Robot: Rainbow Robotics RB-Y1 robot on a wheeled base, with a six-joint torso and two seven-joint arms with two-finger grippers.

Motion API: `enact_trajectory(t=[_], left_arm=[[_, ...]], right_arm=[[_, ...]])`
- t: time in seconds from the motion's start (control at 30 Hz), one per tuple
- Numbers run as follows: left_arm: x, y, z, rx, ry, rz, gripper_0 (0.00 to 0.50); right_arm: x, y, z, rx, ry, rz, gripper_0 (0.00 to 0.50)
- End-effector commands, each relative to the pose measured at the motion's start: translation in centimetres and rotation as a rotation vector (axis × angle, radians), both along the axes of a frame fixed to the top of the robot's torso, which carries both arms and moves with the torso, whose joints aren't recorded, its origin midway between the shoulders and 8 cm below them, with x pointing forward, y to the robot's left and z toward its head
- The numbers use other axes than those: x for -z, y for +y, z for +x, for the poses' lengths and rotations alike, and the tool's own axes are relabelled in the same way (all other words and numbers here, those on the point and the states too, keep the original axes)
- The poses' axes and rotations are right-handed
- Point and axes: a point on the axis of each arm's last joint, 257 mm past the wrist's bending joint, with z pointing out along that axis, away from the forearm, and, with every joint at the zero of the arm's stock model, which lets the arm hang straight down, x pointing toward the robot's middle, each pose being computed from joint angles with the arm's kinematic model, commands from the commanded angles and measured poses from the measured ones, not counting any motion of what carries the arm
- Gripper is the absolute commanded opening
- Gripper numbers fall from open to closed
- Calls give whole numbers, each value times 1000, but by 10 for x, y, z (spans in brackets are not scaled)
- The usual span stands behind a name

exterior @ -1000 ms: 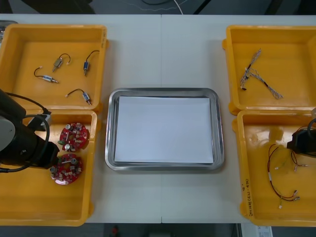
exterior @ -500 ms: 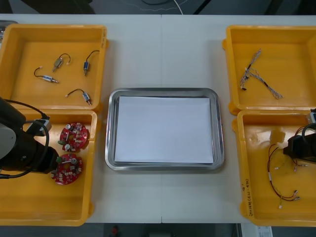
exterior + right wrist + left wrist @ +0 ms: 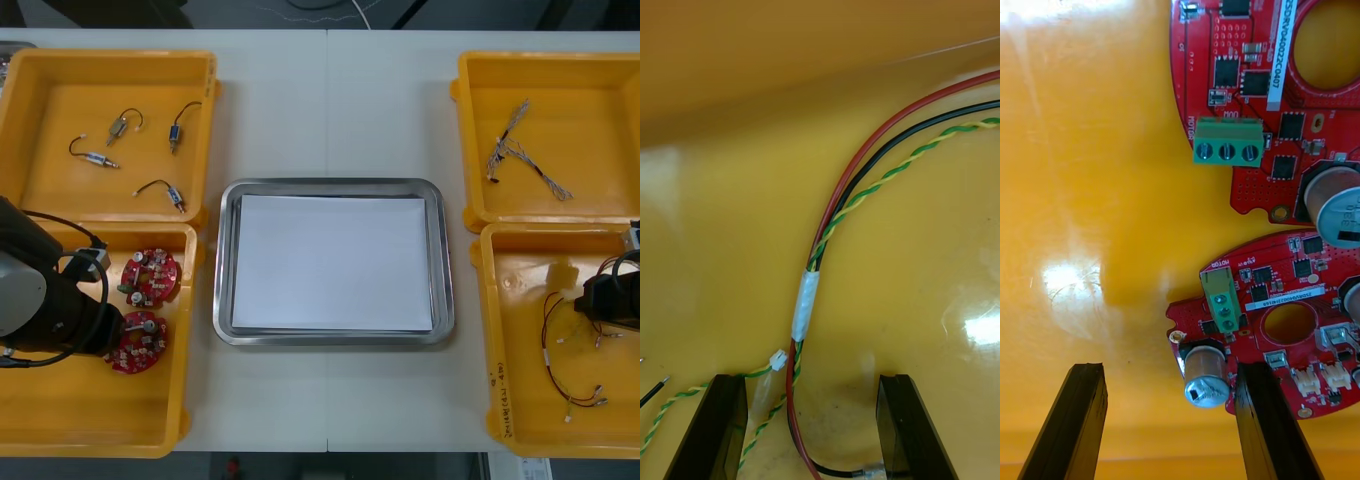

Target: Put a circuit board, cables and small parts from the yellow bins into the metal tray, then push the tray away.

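Note:
Two round red circuit boards (image 3: 150, 275) (image 3: 137, 342) lie in the near-left yellow bin (image 3: 60, 420). My left gripper (image 3: 113, 335) hangs low at the nearer board's left edge. In the left wrist view it (image 3: 1169, 424) is open, with that board's (image 3: 1277, 330) rim and a metal can between the fingers. My right gripper (image 3: 593, 303) is down in the near-right bin (image 3: 520, 420) over red, black and yellow cables (image 3: 568, 355). It (image 3: 809, 427) stands open in the right wrist view, the taped cable bundle (image 3: 806, 300) running between the fingers.
The metal tray (image 3: 226, 262), white inside, sits mid-table between the bins. Small metal parts (image 3: 120, 126) with black leads lie in the far-left bin (image 3: 30, 80). Thin twisted cables (image 3: 515, 150) lie in the far-right bin (image 3: 600, 80).
My left arm has slid toward the near side, closing on the nearer board. The right gripper shifted a little leftward into its bin, then held still.

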Motion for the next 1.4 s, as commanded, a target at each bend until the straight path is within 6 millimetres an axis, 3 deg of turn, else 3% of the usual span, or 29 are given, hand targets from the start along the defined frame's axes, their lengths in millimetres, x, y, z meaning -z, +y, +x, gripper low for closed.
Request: enact_trajectory(t=[0.03,0.27,0.3,0.33,0.37,0.43,0.53,0.57,0.63,0.67,1.03,1.4], left_arm=[[12,-6,-9,-51,14,-19,500],[13,-7,-11,-51,18,-22,500],[13,-7,-11,-51,17,-24,500],[14,-7,-10,-51,16,-25,500],[14,-8,-10,-51,15,-28,500],[15,-10,-10,-50,13,-32,500],[16,-12,-10,-50,13,-38,488],[16,-11,-10,-51,14,-37,409],[16,-13,-10,-51,12,-44,44],[16,-13,-10,-51,11,-46,2],[17,-17,-7,-46,-3,-53,0],[-1,2,2,-60,-34,-31,0]], right_arm=[[10,2,-7,-50,16,-33,500],[15,3,-13,-54,28,-29,500],[15,3,-13,-56,30,-28,464],[16,3,-14,-57,30,-29,400],[15,3,-13,-60,27,-29,198],[15,4,-12,-61,22,-27,0],[15,4,-11,-62,11,-25,0],[15,4,-10,-62,8,-25,0],[13,2,-8,-60,-1,-27,0],[13,2,-8,-58,-3,-27,0],[-15,1,-1,-67,-55,-44,0],[-73,-2,-17,-65,-45,-71,0]])
